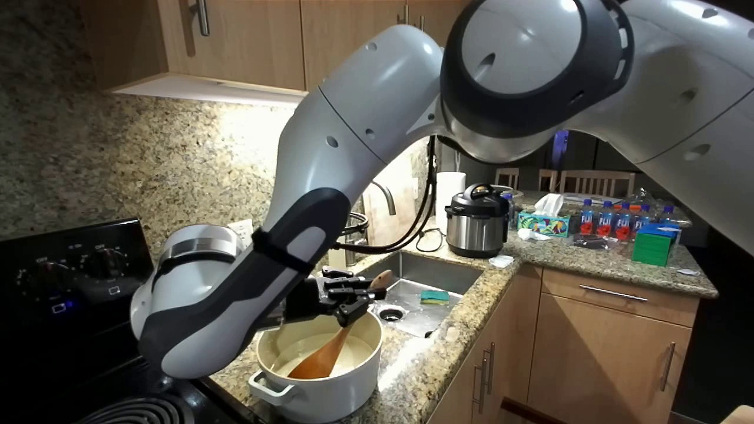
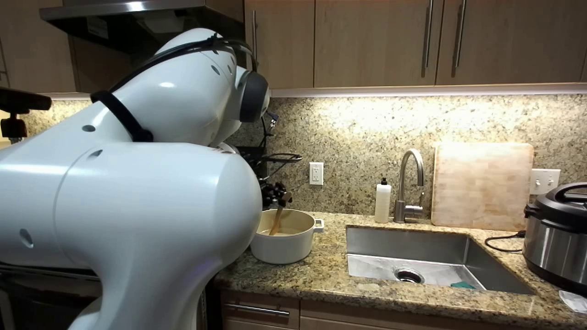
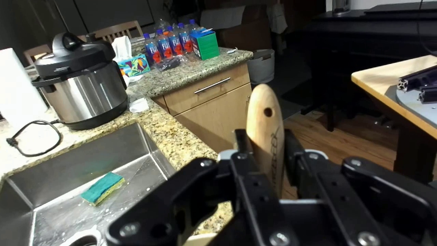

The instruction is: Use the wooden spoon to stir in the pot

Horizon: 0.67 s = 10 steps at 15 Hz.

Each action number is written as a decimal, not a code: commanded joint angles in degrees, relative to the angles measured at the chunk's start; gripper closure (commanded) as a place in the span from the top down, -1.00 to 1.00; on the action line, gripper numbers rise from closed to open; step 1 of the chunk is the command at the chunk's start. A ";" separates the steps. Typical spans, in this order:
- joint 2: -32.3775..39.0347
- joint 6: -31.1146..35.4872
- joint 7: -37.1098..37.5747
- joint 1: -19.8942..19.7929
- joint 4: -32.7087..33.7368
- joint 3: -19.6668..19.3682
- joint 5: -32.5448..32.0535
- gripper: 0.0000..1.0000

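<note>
One wooden spoon [image 1: 321, 360]: orange-brown, oval bowl down inside your pot [image 1: 330, 403], handle slanting up and out; in your wrist view the pale end of the handle shows a hole and dark lettering. Whether the bowl touches the pot's floor, you cannot tell.

One gripper [image 3: 267, 138]: jaws narrow, gripping the spoon's handle, a finger on either side, the handle's end projecting past the fingertips.

One pot, as above: cream-white, round, pale interior, small side handles; upright on your granite countertop [image 2: 328, 261] between the stove [image 1: 76, 282] and the sink [image 2: 403, 243].

One sink: steel, set into the countertop, holding one sponge [image 3: 102, 187], green and yellow, flat on its floor.

Behind the sink, in an exterior view: one curved faucet [image 2: 402, 189]; one pump bottle [image 2: 383, 204], pale with a dark top, just beside it; one cutting board [image 2: 482, 185], standing against the backsplash [image 2: 348, 133].

Farther along the countertop, past the sink: one cooker [image 1: 474, 232], steel and black, lid on; one tissue box [image 1: 543, 225], brightly patterned, white tissue raised; several bottles [image 1: 605, 221], blue-capped; one green box [image 1: 651, 248] with a blue top.
</note>
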 commanded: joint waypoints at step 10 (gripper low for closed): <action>2.52 -4.93 -0.98 -1.19 6.43 -1.38 0.33 -0.82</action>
